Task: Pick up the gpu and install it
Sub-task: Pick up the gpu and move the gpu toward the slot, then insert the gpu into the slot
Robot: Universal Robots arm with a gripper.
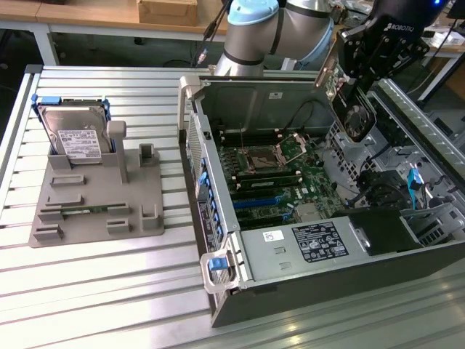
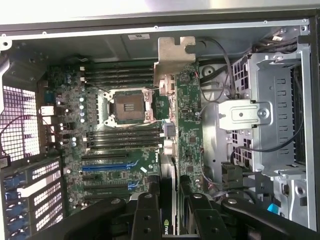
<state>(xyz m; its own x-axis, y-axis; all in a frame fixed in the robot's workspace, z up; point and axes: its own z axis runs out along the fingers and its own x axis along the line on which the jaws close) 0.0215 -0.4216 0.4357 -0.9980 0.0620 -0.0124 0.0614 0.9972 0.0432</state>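
Observation:
The gpu (image 1: 354, 115) hangs tilted over the open computer case (image 1: 305, 247), above its far right part, with its black fan face and silver bracket showing. My gripper (image 1: 361, 81) is shut on it from above. In the wrist view the gpu (image 2: 188, 125) appears edge-on as a green board with its silver bracket (image 2: 172, 55) at the far end. It is clamped between my black fingers (image 2: 149, 200), with the gripper (image 2: 171, 194) over the motherboard (image 2: 115, 150). The card is in the air, clear of the blue slots (image 2: 107, 166).
A silver hard drive (image 1: 73, 134) stands upright in a grey fixture (image 1: 102, 203) on the slatted table at the exterior view's left. Inside the case are the CPU socket (image 1: 258, 156), cables and a metal drive cage (image 2: 265, 110). The case walls rise around the board.

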